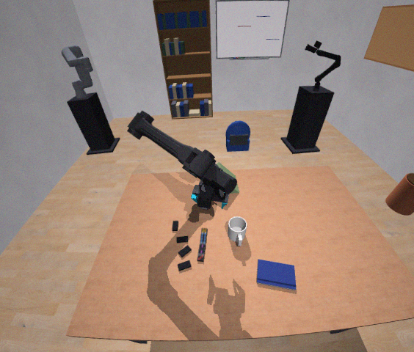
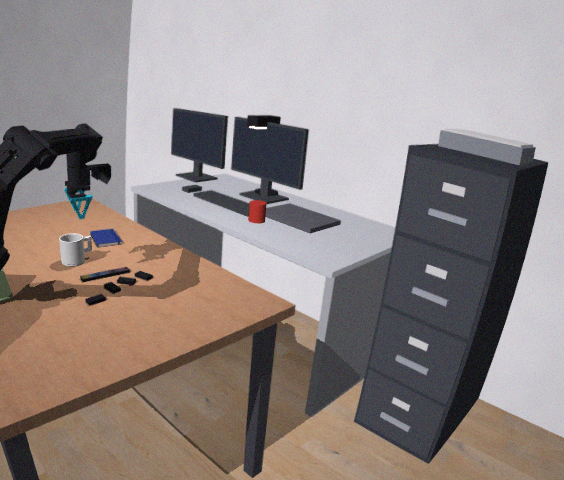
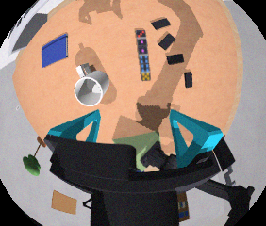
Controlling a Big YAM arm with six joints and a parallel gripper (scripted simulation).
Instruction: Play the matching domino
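Observation:
The face-up domino line (image 1: 202, 245) (image 2: 104, 273) (image 3: 143, 55) lies as a narrow strip with coloured pips near the middle of the table. Several black face-down dominoes lie spread just to its left in the top view: one (image 1: 175, 225) (image 3: 188, 78) at the far end, one (image 1: 181, 239) (image 3: 174, 59), one (image 1: 184, 251) (image 3: 167, 41), and one (image 1: 183, 265) (image 3: 161, 23) nearest the front. My gripper (image 1: 209, 202) (image 2: 79, 205) (image 3: 135, 120) is open and empty. It points down, high above the table, behind the far end of the line.
A white mug (image 1: 237, 227) (image 2: 71, 249) (image 3: 91, 89) stands right of the line's far end. A blue book (image 1: 276, 273) (image 2: 105, 237) (image 3: 54, 51) lies further to the front right. The arm's green base plate (image 1: 225, 169) sits at the back of the table.

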